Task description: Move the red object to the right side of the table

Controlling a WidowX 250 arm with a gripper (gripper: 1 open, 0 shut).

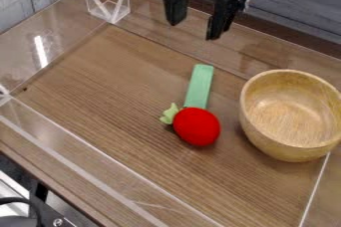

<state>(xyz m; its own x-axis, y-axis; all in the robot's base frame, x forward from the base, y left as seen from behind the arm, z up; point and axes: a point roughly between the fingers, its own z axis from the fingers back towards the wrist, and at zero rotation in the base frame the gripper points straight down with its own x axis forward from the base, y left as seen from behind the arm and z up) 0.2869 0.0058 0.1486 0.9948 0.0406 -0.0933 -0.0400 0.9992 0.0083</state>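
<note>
Camera view, from above and in front of the table: my gripper [196, 22] hangs over the far part of the table, pointing straight down, its two dark fingers [174, 10] spread wide with clear air between them. Nothing is pinched between them and they touch nothing; the tips are off the wood.

Below the gripper and nearer the camera lies a flat green bar [200, 85], lengthwise along the line running from my fingers toward the front edge. Its far end is closest to my hand but well apart from it.

At the near end of that bar sits the red object [198, 126], a small matte strawberry with a pale green leafy tuft poking out on its left side. It rests on the table, touching or just beside the bar's near end; I cannot tell which. It is well apart from my fingers, on the camera side of them, roughly in the middle of the table from left to right.

Just beside the red object, to its right in the picture, stands a round wooden bowl [288, 113], upright, with a narrow gap between them.

All of this lies on the brown wood-grain table [107, 82], edged by low clear walls [104, 4].
</note>
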